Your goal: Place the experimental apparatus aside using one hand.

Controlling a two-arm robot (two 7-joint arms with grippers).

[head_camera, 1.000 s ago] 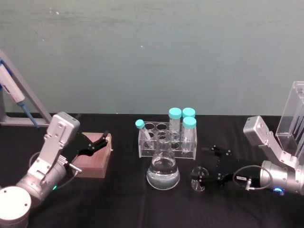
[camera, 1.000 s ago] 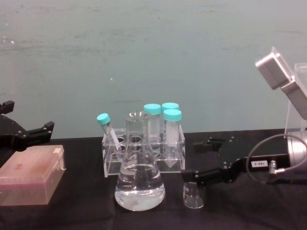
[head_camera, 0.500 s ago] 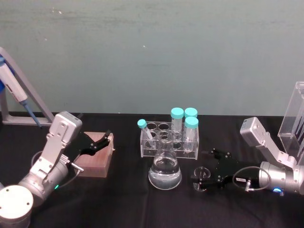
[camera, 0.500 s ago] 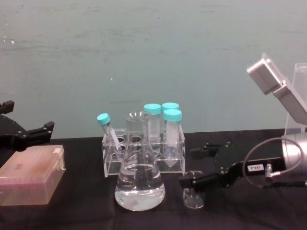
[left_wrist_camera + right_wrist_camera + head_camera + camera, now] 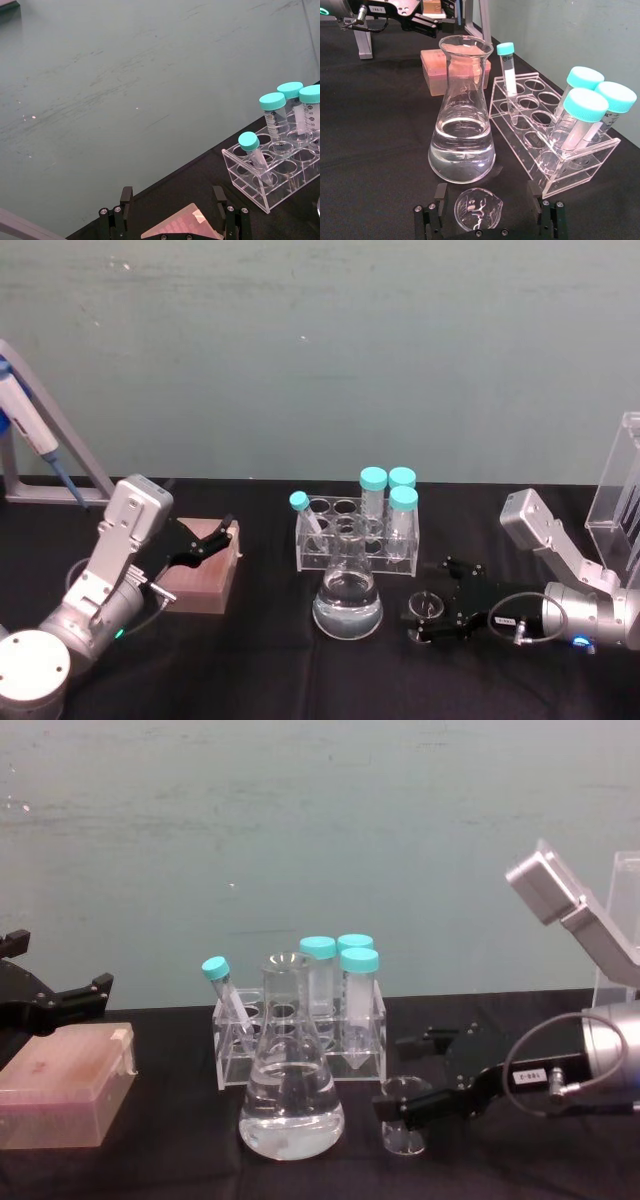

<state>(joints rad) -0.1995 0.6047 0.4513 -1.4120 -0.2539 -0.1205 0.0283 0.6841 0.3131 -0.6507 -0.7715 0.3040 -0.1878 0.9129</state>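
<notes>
Black claw first: the right gripper (image 5: 432, 602) sits low on the black table (image 5: 270, 660), right of centre. Its fingers (image 5: 427, 215) are spread wide, one on each side of the little beaker (image 5: 479, 208). There's a gap on both sides in the wrist view, so it's straddling the beaker, not pinching it.

The beaker is clear glass, short, standing upright, and looks empty. Just to its left is the conical flask (image 5: 347, 600), also clear, with a wide bottom about a third full of clear liquid. Right behind the flask is a see-through tube rack (image 5: 357, 540) with three fat teal-capped tubes (image 5: 400, 498) at its right end and one skinny tube leaning at the left.

Way over on the left, the left gripper (image 5: 212, 538) hangs with its fingers apart above a pink box (image 5: 200, 585).
</notes>
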